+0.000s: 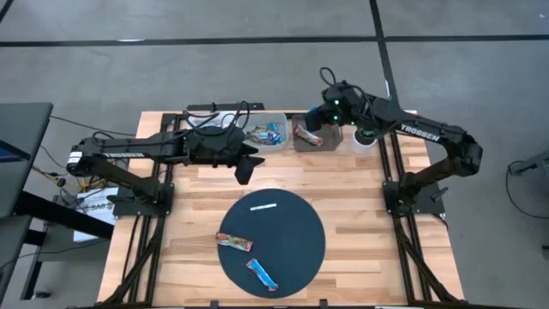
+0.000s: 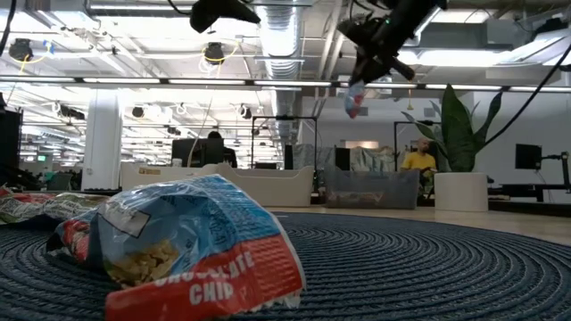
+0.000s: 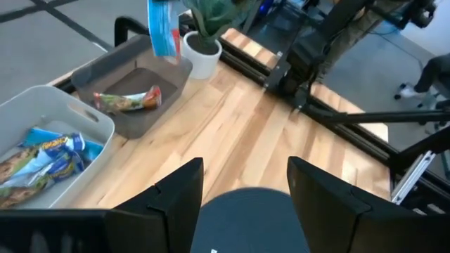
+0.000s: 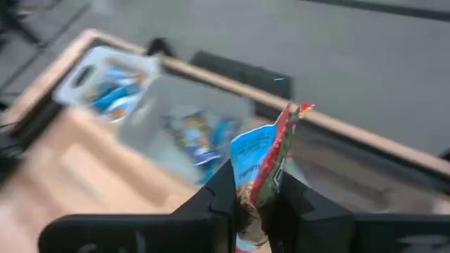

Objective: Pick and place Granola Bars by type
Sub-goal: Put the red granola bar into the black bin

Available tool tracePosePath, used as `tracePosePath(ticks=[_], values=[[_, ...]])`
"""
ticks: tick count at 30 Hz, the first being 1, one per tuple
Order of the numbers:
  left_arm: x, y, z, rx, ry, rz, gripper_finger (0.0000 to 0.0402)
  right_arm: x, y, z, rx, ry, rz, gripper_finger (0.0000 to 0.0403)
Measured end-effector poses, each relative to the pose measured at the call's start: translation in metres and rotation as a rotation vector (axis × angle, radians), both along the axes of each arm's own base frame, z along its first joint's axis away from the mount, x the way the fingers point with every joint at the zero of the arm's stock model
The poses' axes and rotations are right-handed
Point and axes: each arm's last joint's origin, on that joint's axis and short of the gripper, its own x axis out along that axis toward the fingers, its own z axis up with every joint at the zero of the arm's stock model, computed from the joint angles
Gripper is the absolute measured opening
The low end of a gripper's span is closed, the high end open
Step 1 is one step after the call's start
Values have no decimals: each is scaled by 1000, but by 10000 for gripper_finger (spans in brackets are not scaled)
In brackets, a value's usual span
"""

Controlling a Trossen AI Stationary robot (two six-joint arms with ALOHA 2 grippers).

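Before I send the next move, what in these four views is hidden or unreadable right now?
- Grey bin, high view: the right gripper covers part of it, so its bar count is unclear.
- White bin, left wrist view: cut off by the picture's edge.
- Held bar, right wrist view: its lower end is hidden between the fingers; print blurred.
- Low view: the nearest bar blocks the mat behind it.
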Motion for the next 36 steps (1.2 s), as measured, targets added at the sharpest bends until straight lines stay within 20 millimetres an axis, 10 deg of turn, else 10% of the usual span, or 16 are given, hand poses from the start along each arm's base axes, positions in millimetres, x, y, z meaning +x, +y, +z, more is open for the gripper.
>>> tracePosePath(ticks=[10,24,36], values=[[-4,0,1,0,6,1,199,-12,-18,-1,8,23,-46,55],[-7,-4,-7,-40,99,-118,199,-16,-24,-1,54,-11,-38,206],[-35,-31,-39,-88,523,-364,199,23,57,3,187,-126,708,208]])
